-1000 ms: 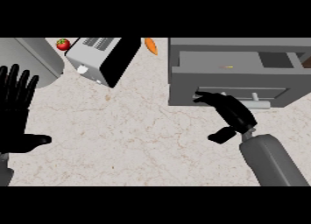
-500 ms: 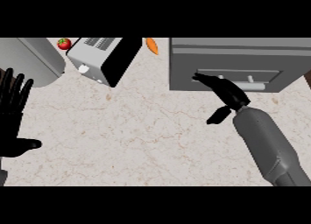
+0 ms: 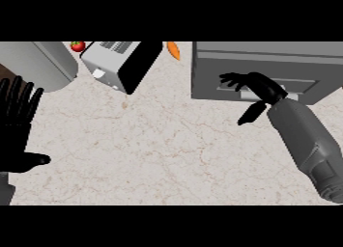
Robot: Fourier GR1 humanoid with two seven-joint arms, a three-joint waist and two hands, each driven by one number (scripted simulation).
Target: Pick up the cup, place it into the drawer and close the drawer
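The grey drawer unit [image 3: 274, 60] stands at the counter's back right, and its drawer front [image 3: 306, 88] sits flush with the body. My right hand [image 3: 258, 87] rests against that front near the handle, fingers spread and fairly straight, thumb hanging down. No cup shows anywhere in the head view. My left hand [image 3: 13, 130] is held open at the left edge, fingers up, resting.
A silver toaster [image 3: 117, 65] lies at the back, with a red fruit [image 3: 77, 46] to its left and an orange carrot [image 3: 173, 49] to its right. A large grey container [image 3: 38, 62] fills the back left corner. Marble counter [image 3: 152, 144] spreads between my arms.
The drawer stood pulled out a second ago and is now pushed in. My right hand moved forward with the drawer front. The left hand stayed by the left edge.
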